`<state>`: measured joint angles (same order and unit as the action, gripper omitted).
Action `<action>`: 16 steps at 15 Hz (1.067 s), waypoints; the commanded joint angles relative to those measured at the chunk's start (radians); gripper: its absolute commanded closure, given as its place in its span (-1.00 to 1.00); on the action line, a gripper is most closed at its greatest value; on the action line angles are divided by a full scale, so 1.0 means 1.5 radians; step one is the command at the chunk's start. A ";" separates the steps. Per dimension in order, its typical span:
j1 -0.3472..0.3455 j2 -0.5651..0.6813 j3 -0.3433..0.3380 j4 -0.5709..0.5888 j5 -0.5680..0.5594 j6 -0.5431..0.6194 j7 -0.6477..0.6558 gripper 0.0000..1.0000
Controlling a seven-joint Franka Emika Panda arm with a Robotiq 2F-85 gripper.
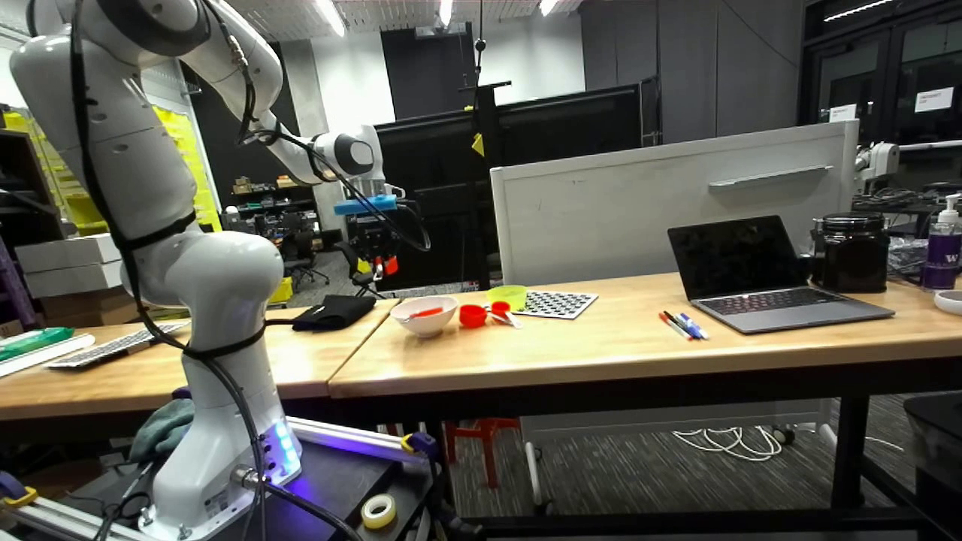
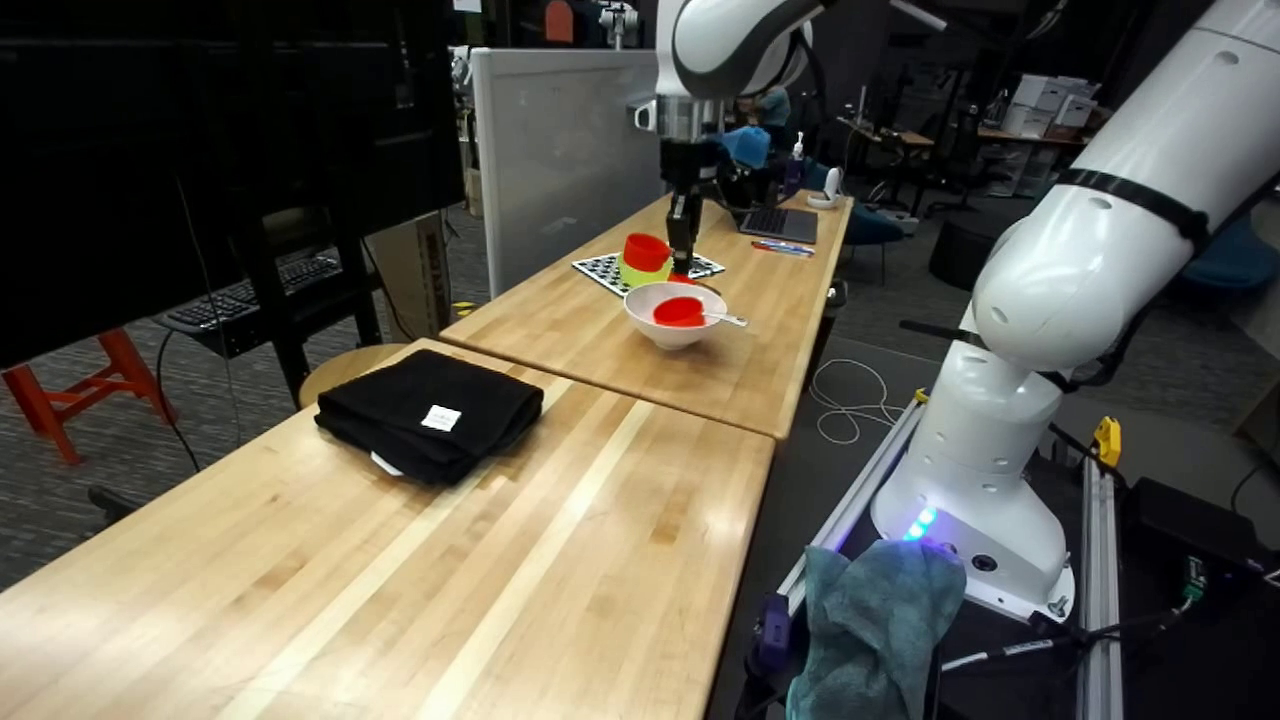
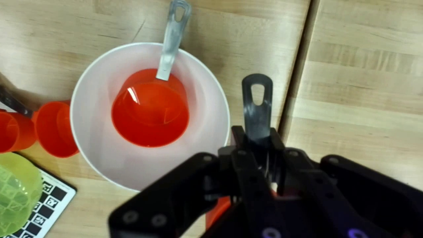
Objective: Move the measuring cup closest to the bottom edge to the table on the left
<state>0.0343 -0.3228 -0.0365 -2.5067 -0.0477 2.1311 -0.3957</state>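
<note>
My gripper [image 3: 257, 137] is shut on the slotted grey handle [image 3: 257, 114] of a red measuring cup. The cup [image 3: 218, 208] is mostly hidden behind my fingers in the wrist view. In both exterior views the gripper [image 1: 378, 257] [image 2: 684, 240] points down, and the red cup [image 1: 391, 265] [image 2: 647, 252] hangs in the air beside its fingertips. The shorter table [image 1: 301, 361] stands on the left with its light wood top. It also shows in an exterior view [image 2: 400, 600] and in the wrist view [image 3: 357, 99], across the seam from the bowl.
A white bowl [image 3: 99, 145] holding another red cup [image 3: 150, 112] stands on the longer bench [image 1: 586, 346]. More red cups [image 1: 473, 316], a yellow-green bowl [image 1: 508, 296] and a checkered board [image 1: 558, 304] are beside it. A folded black cloth [image 2: 430, 415] lies on the shorter table.
</note>
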 commanded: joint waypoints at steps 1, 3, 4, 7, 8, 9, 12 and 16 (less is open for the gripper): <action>0.026 -0.023 0.024 -0.040 0.011 -0.004 0.041 0.92; 0.039 -0.027 0.041 -0.065 0.017 0.002 0.072 0.92; 0.045 -0.030 0.048 -0.077 0.021 0.007 0.088 0.92; 0.063 -0.030 0.072 -0.105 0.034 0.020 0.136 0.92; 0.067 -0.029 0.079 -0.111 0.036 0.024 0.151 0.92; 0.072 -0.028 0.084 -0.116 0.040 0.026 0.162 0.92; 0.080 -0.029 0.094 -0.133 0.049 0.034 0.185 0.92; 0.084 -0.025 0.094 -0.153 0.068 0.052 0.192 0.92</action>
<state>0.1495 -0.3312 0.1001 -2.6951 0.0307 2.1795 -0.1279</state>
